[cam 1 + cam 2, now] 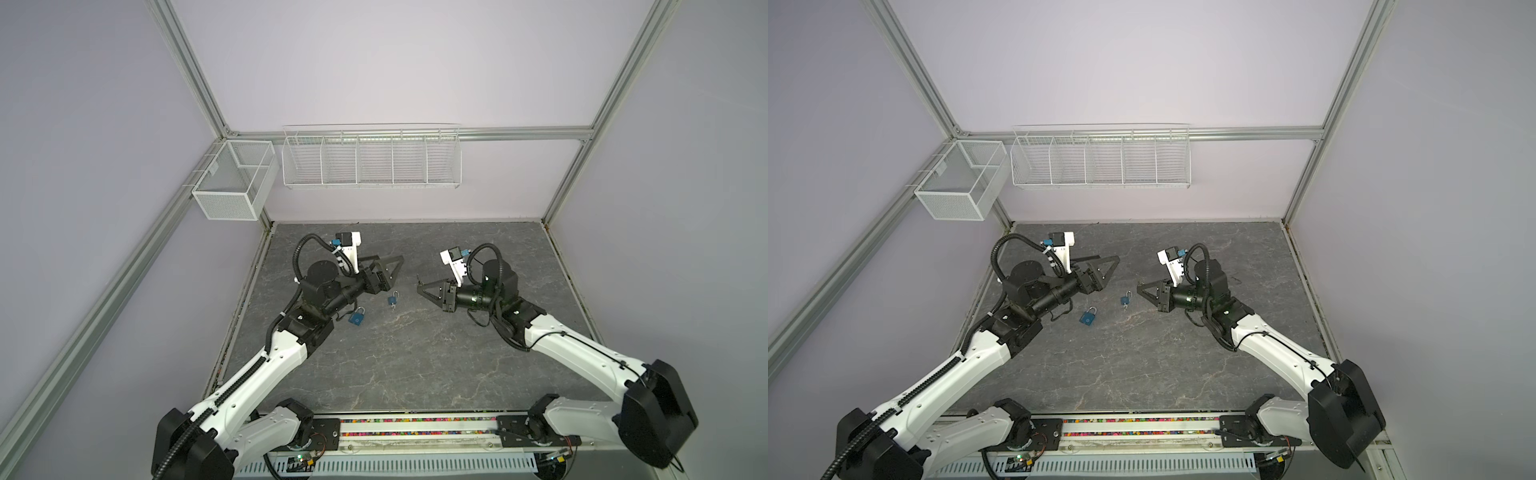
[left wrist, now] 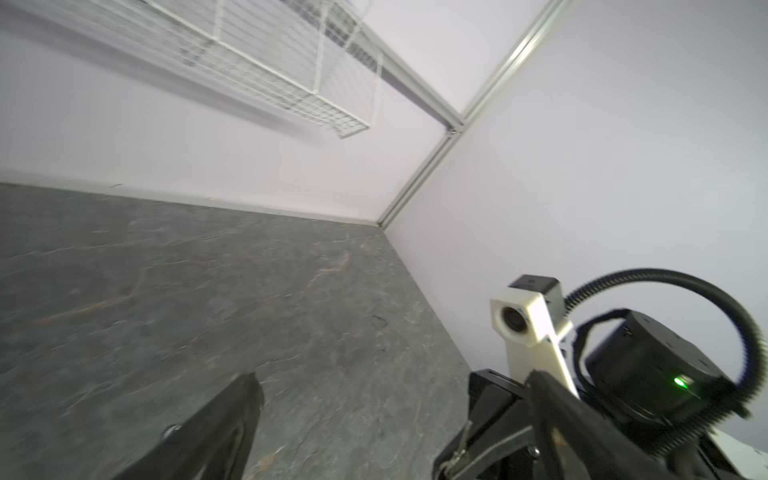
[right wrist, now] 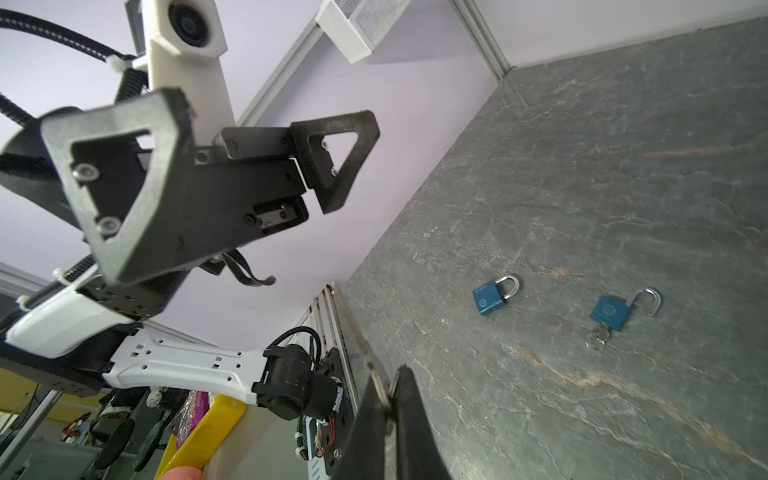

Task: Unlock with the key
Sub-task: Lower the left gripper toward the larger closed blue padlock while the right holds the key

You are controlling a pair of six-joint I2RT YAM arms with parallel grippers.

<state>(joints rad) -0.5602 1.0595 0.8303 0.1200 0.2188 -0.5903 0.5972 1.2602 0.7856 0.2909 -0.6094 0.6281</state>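
- Near side of the table (image 1: 415, 374): closed padlock (image 1: 357, 319), blue, lying flat with its shackle seated. It sits just beside the left arm's wrist joints. I see no key in it.
- A little farther and to the right: open padlock (image 1: 392, 300), flat, with its shackle swung out of the body and the key (image 3: 598, 336) in the keyway. Its long axis runs near to far, key end toward the arm bases and shackle toward the back wall. Neither gripper touches it.
- Farther: right gripper (image 1: 419, 286), pinched closed on a thin key. Its tip points in at the open padlock from the right, near it but apart.
- Farthest: left gripper (image 1: 388, 270), spread wide and empty. It hangs just beyond the open padlock's shackle end, seemingly above table level.
- Judgement: this lock reads as done.
- If the closed padlock comes next, the right gripper already holds a key to try in it.
- The right gripper is better placed for the key end, and the left for pinning the body.
- Risk: the light lock may slide with the push.
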